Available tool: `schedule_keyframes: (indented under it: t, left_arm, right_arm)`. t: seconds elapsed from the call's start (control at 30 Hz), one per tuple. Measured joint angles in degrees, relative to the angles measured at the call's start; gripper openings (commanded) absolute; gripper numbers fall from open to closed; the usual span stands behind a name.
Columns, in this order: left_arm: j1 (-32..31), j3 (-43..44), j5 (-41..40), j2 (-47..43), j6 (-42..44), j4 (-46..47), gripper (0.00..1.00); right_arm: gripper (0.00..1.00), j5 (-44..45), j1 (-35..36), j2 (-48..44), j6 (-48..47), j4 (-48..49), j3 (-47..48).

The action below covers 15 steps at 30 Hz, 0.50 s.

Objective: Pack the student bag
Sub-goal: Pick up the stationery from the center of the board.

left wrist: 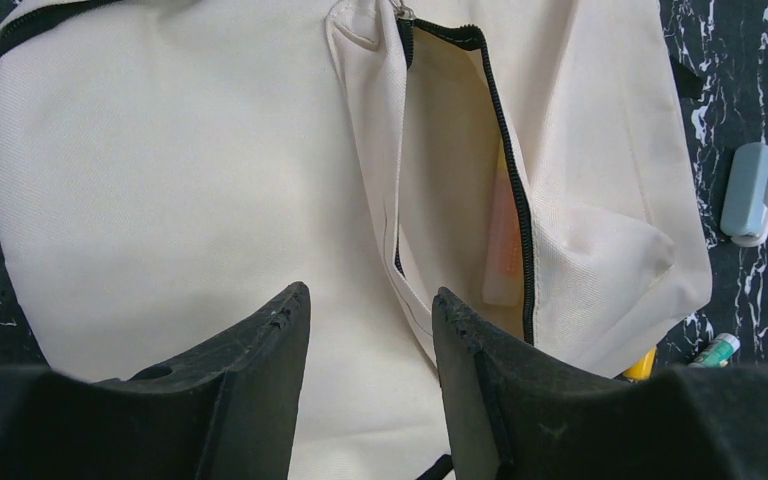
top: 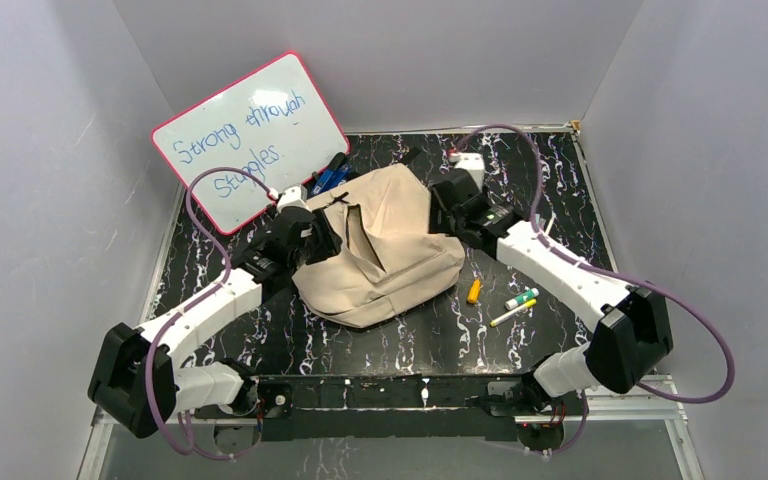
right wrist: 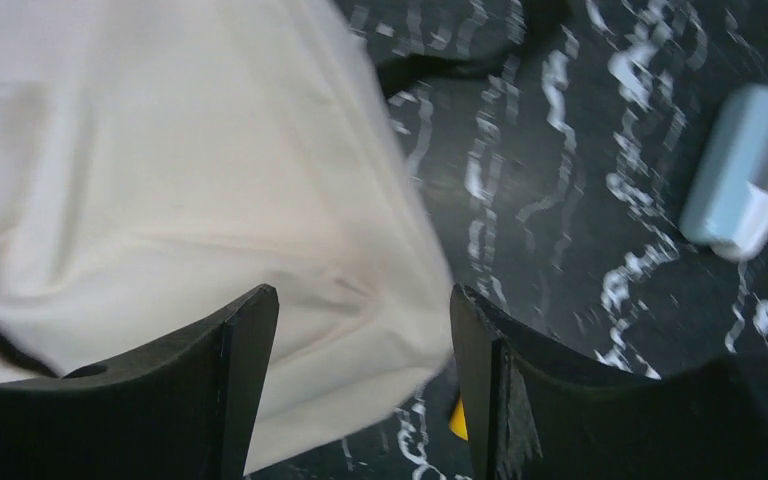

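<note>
The beige student bag lies flat in the middle of the dark marbled table. Its zipped pocket is open, and the left wrist view shows a pale orange-labelled item inside it. My left gripper is open and empty, just above the bag's left side, next to the pocket flap. My right gripper is open and empty over the bag's right edge, with fabric under the gap between its fingers.
A pink-rimmed whiteboard leans at the back left, with blue markers in front of it. An orange marker, a green-capped marker and a yellow one lie right of the bag. A light blue item lies at the back.
</note>
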Motion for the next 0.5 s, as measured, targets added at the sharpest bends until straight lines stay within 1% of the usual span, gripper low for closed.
schedule_keyframes:
  t: [0.17, 0.33, 0.5]
  left_arm:
    - [0.0, 1.2, -0.2, 0.9, 1.9, -0.3, 0.46]
    - [0.0, 1.4, -0.4, 0.9, 2.4, -0.3, 0.46]
    - [0.0, 1.4, -0.4, 0.9, 2.3, -0.3, 0.46]
  right_arm:
    - [0.72, 0.4, -9.3, -4.9, 7.5, -5.4, -8.5]
    - [0.72, -3.4, -10.9, -8.7, 12.5, -9.3, -15.8]
    - [0.68, -7.9, -12.8, -8.9, 14.8, -9.7, -19.6]
